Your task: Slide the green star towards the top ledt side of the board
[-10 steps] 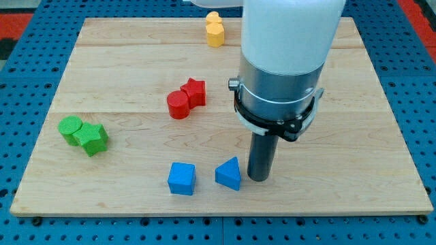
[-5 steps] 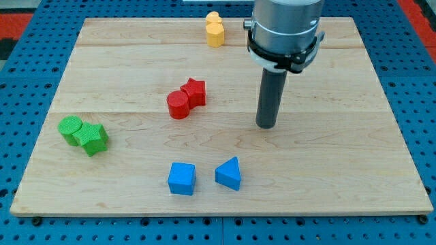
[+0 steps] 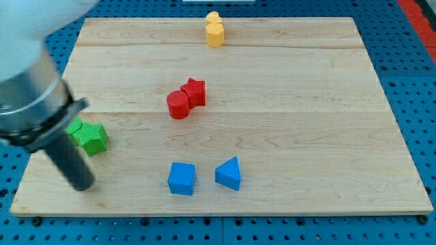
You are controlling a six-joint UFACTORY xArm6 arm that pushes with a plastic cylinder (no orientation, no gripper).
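The bare rod's tip [image 3: 82, 185] stood below the green star block [image 3: 93, 138], gripping nothing; the push needed to run up-left, avoiding the adjoining green round block [image 3: 75, 127].

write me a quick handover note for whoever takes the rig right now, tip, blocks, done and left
Tip: my tip is on the board near its bottom-left corner, just below the green star, not touching it.
Green star: at the board's left edge, about mid-height, touching a green block that the arm partly hides, so its shape is unclear.
Others: red star against red cylinder mid-board; blue cube and blue triangular block near the bottom; yellow block at the top edge.
Done: nothing yet, the star is far from the top left.
Left: push the star up the view toward the top-left corner, probably from below.
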